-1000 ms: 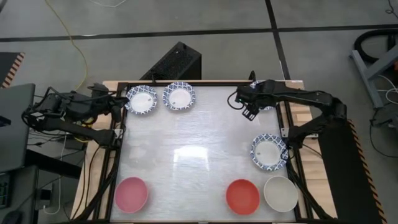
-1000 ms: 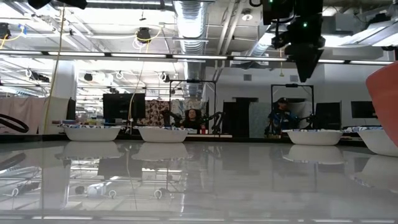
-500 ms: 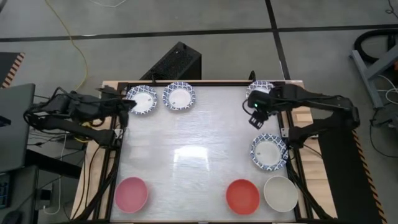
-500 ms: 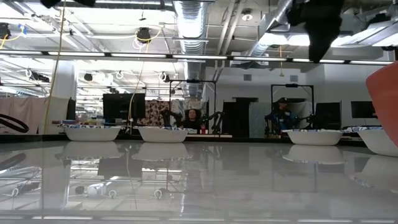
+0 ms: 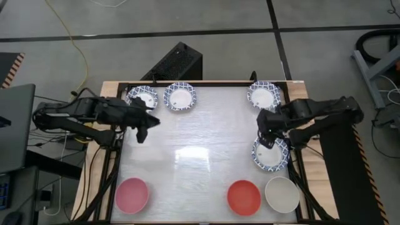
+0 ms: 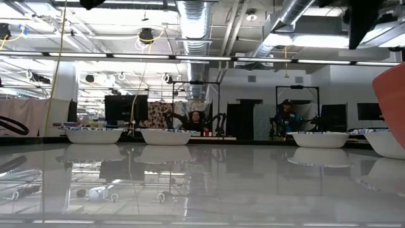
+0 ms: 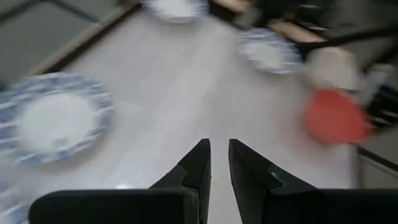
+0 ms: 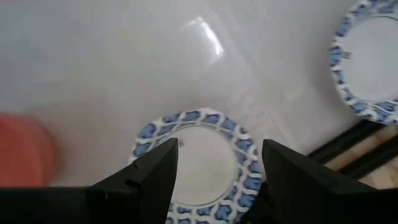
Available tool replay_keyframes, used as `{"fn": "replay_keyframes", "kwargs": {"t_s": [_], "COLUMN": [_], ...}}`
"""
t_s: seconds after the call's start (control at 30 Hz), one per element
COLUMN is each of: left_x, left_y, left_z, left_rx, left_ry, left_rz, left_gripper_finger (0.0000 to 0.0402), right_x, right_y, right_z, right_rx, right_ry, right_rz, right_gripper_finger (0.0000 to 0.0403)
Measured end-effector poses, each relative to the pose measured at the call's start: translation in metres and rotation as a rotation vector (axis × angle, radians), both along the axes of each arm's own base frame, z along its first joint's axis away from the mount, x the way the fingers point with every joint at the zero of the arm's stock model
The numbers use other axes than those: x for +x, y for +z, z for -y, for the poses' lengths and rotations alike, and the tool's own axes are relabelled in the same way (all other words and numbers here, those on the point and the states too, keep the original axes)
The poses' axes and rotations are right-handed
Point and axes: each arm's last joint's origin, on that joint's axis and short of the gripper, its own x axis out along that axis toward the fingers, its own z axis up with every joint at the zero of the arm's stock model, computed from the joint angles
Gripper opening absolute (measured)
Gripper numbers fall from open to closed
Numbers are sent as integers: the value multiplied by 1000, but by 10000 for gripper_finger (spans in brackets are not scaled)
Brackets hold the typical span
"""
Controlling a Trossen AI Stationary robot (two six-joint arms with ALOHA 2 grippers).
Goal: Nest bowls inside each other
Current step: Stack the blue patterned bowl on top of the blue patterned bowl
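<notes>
Seven bowls rest on their bases on the white table point(image 5: 200, 156). Blue-rimmed ones stand at the far left point(image 5: 147, 95), beside it point(image 5: 180, 97), at the far right point(image 5: 262, 95) and by the right edge point(image 5: 272, 157). Along the near edge are a pink bowl point(image 5: 132, 194), a red bowl point(image 5: 244, 197) and a plain white bowl point(image 5: 282, 194). My left gripper point(image 5: 142, 131) point(image 7: 218, 149) hangs above bare table near the far-left bowls, its fingers a narrow gap apart and holding nothing. My right gripper point(image 5: 267, 141) point(image 8: 217, 171) points down, partly open, above the right-edge bowl point(image 8: 196, 155).
A black frame point(image 5: 119, 156) runs round the table. Bare table lies in the middle between the bowls. In the low view the red bowl point(image 6: 389, 95) looms close at the right, and people sit in the room beyond the table.
My left gripper has swung from the far-left corner out over the table, toward its right and near edges. My right gripper has moved from the far-right bowl toward the near edge and now hangs over the right-edge blue-rimmed bowl. No bowl has moved.
</notes>
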Motion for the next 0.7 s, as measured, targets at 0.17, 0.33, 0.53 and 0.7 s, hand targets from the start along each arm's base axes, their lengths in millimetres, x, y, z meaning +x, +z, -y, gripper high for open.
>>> {"fn": "replay_keyframes", "kwargs": {"t_s": [0.17, 0.33, 0.53, 0.7], "left_x": [3, 3, 3, 3], "left_y": [9, 11, 11, 11], "left_z": [4, 5, 4, 4], "left_rx": [-29, -36, -5, -2], "left_ry": [-150, -154, -157, -152], "left_rz": [99, 116, 115, 115], "left_gripper_finger": [46, 46, 46, 46], "right_x": [1, 3, 10, 15], "right_y": [-1, -7, -24, -42], "right_z": [-22, -47, -84, -110], "right_rx": [35, 32, 1, -19], "right_ry": [15, -13, -43, -116], "right_rz": [44, 35, -19, -78], "right_gripper_finger": [255, 255, 255, 255]}}
